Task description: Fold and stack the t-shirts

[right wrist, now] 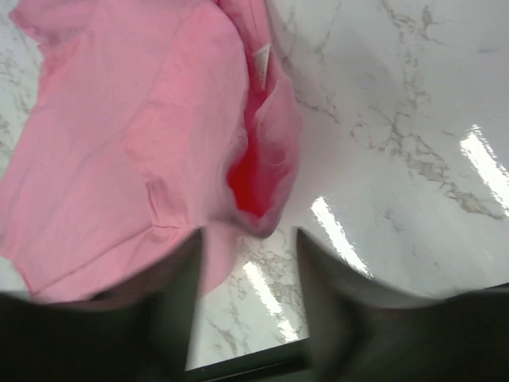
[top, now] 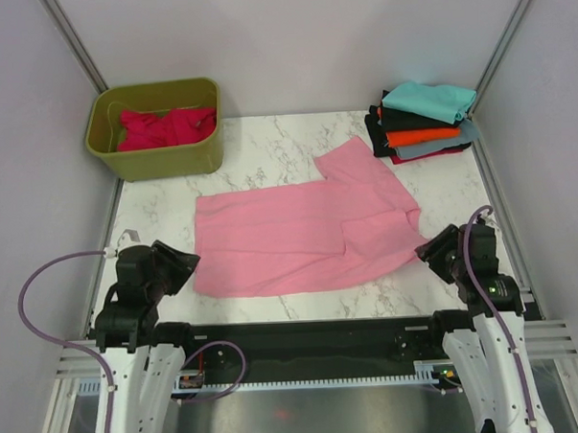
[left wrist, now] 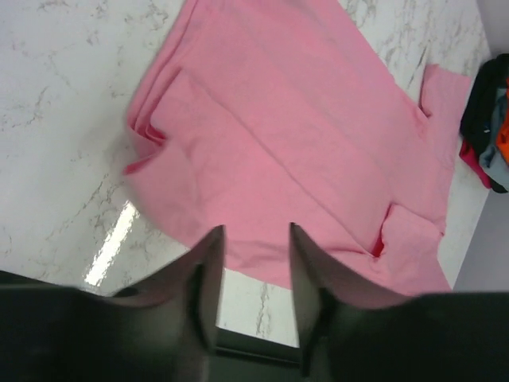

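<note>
One pink shirt (top: 290, 240) lies spread across the middle of the worktop (top: 268, 165), running lengthways between the two arms and partly folded over itself. It is thin, light, limp cloth. It will likely sag from any hold, wrinkle readily, and drag on the marble rather than slide cleanly, so a lift from one point would probably bunch it.

At its left end the left gripper (left wrist: 254, 231) hovers just off the edge, jaws parted with nothing between them. The layered edge and corner there look like the sensible hold on that side, with all layers pinched together. Further right, one sleeve (top: 349, 161) sticks out toward the back. At the right end the right gripper (right wrist: 250, 232) also stands with jaws apart. A bulging fold of cloth sits just at its fingertips, and as far as the blurred view shows it is not clamped. Matching pinches at both ends, lifted together, would probably keep the fold straight.

At the back left, the tub (top: 162, 160) holds a crumpled crimson shirt (top: 165, 126). At the back right, the stack (top: 424, 124) of folded shirts rests on the worktop, teal on top, with black, orange and grey-blue below. It sits near the sleeve, apart from the pink shirt's body.
</note>
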`<action>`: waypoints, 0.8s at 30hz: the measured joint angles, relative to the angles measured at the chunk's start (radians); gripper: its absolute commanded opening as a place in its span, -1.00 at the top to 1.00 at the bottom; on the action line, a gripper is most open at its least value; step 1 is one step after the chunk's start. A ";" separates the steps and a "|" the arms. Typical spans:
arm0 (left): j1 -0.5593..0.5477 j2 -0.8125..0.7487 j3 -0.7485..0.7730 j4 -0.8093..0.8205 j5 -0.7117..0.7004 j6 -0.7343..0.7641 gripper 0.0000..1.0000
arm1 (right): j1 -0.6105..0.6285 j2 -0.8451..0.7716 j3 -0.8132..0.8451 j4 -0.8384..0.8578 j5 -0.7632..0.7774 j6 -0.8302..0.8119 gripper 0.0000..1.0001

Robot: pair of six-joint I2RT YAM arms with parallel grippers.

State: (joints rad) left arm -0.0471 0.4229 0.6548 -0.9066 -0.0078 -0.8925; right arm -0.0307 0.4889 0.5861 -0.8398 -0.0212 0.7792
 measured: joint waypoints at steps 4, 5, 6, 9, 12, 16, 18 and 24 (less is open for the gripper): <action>0.000 -0.048 0.071 -0.104 0.013 0.026 -0.54 | 0.000 0.004 0.013 -0.068 0.029 0.009 -0.96; 0.000 -0.053 0.084 -0.126 0.012 0.035 -0.55 | 0.000 0.007 0.022 -0.083 0.037 0.007 -0.96; 0.000 -0.058 0.095 -0.143 0.012 0.045 -0.55 | 0.000 0.010 0.034 -0.098 0.048 0.009 -0.96; 0.000 -0.068 0.123 -0.161 0.010 0.086 -0.55 | 0.000 0.009 0.088 -0.131 0.091 0.009 -0.96; 0.000 -0.065 0.130 -0.127 0.010 0.138 -0.53 | 0.000 0.016 0.119 -0.085 0.081 -0.012 -0.80; -0.001 0.021 0.145 -0.047 0.029 0.233 -0.51 | 0.002 0.192 0.172 0.042 -0.029 -0.080 -0.73; -0.001 0.084 0.152 -0.006 0.047 0.268 -0.51 | 0.045 0.373 0.258 0.099 -0.035 -0.115 -0.77; 0.001 0.159 0.112 0.117 0.117 0.337 -0.48 | 0.260 0.926 0.718 0.225 0.051 -0.233 -0.78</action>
State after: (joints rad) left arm -0.0460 0.5816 0.7670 -0.7891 0.1097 -0.5556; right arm 0.2295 1.4151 1.3037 -0.6144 0.0296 0.5461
